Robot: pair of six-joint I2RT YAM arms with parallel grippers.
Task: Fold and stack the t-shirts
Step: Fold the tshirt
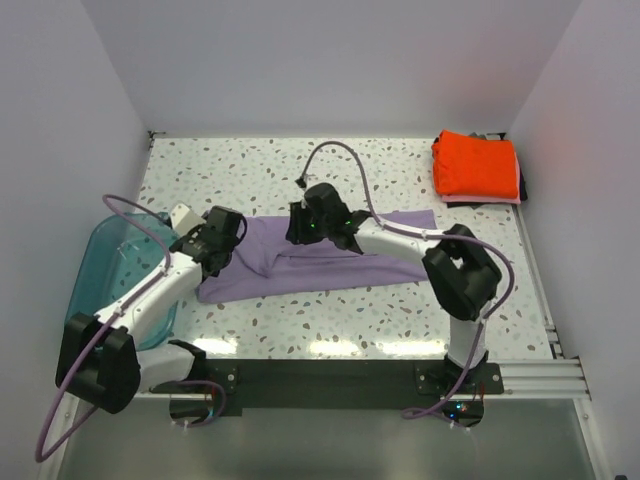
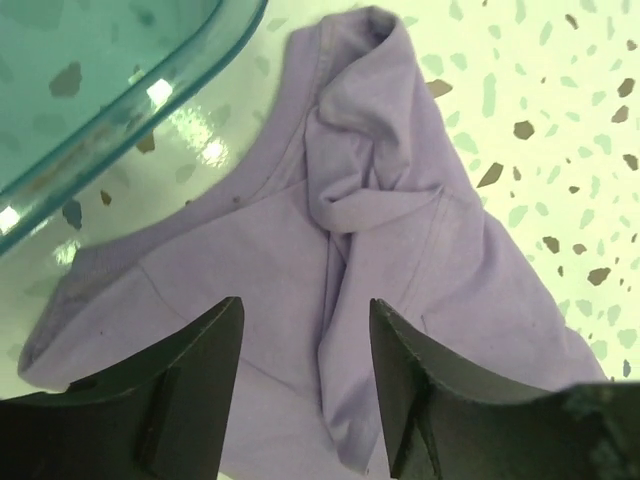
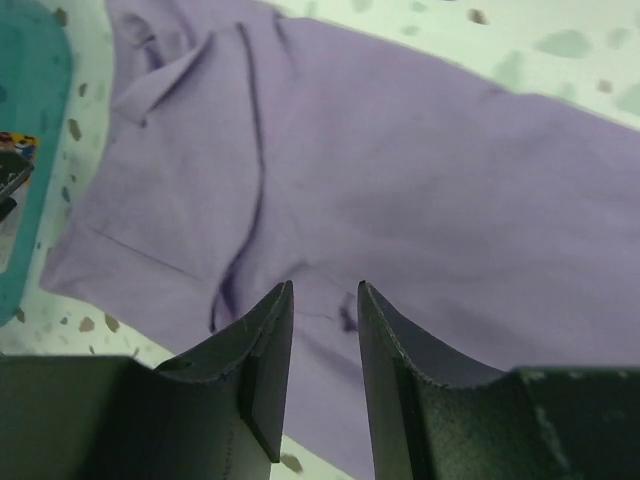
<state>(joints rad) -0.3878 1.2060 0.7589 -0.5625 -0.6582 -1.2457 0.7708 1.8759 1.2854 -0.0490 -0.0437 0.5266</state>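
A lavender t-shirt lies as a long folded band across the middle of the table. My left gripper hovers over its crumpled left end, open, its jaws standing wide apart with a fold of cloth below them. At the band's upper edge near the middle is my right gripper, also open, with a narrow gap through which the shirt shows. An orange-red t-shirt lies folded at the back right, on top of thin dark and pink layers.
A teal translucent tub stands at the left table edge, close to the left arm; its rim runs just beside the shirt's left end. White walls enclose the speckled table on three sides.
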